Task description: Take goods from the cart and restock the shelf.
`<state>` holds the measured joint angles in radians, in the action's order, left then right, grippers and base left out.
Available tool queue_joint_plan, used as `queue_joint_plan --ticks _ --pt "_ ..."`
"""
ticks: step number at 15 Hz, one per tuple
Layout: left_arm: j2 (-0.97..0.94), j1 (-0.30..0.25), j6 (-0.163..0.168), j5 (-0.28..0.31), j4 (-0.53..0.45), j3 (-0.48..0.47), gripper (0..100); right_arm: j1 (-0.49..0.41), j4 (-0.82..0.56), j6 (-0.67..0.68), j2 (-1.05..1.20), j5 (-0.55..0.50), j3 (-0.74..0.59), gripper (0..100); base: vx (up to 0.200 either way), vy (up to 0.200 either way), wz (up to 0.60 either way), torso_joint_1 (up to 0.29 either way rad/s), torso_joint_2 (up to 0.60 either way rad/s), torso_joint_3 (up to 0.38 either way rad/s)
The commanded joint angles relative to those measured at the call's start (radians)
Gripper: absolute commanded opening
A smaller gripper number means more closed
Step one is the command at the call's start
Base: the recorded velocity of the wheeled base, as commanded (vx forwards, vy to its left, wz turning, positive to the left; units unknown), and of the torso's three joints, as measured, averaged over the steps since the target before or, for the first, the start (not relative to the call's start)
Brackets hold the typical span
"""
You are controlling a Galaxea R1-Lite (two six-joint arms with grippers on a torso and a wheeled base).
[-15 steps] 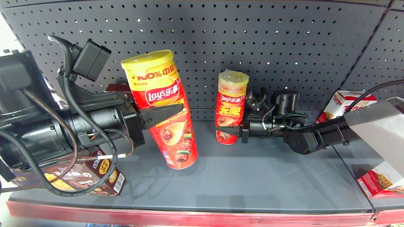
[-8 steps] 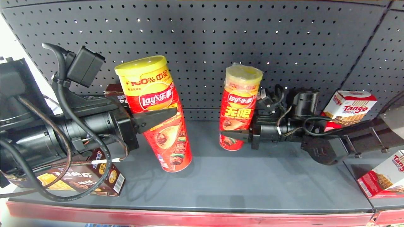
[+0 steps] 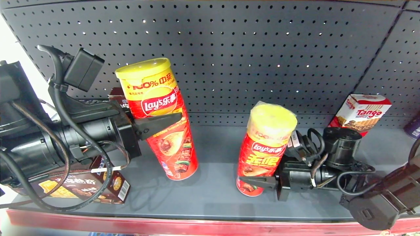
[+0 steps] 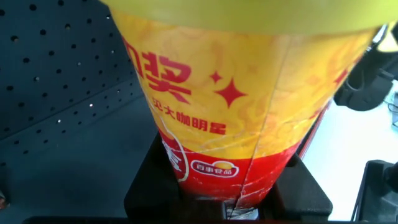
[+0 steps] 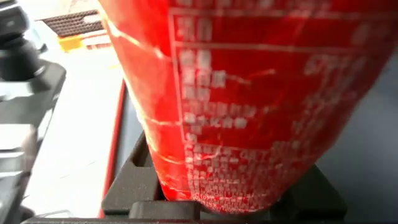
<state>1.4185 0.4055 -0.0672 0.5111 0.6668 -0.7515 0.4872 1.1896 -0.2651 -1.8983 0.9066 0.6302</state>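
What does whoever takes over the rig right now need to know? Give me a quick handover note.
Left gripper: shut on the tall chip can, which is tilted, with its base at or just above the shelf board, left of centre.
Right gripper: shut on the short chip can, which is also tilted and low, near the shelf's front edge.
Nearby: a brown box at front left, a wafer box at back right.
Done: both cans are at the shelf.
Left: stand each can upright, release it, withdraw, then go back to the cart for more.
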Motion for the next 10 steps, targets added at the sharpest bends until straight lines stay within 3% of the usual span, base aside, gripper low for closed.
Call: queue_joint_plan --ticks 1,5,10 --pt "0.002 -0.001 0.000 -0.002 0.002 0.000 0 0.002 0.007 -0.005 0.028 0.000 -0.050 0 0.000 0.000 0.00 0.000 0.00 0.000" --pt "0.000 0.001 0.000 0.000 0.004 0.008 0 0.005 0.016 -0.040 0.022 -0.002 -0.109 0 0.000 0.000 0.00 0.000 0.00 0.000" --pt "0.000 -0.001 0.000 0.000 0.004 0.011 0 0.017 0.016 -0.040 -0.012 0.000 -0.076 0 0.000 0.000 0.00 0.000 0.00 0.000"
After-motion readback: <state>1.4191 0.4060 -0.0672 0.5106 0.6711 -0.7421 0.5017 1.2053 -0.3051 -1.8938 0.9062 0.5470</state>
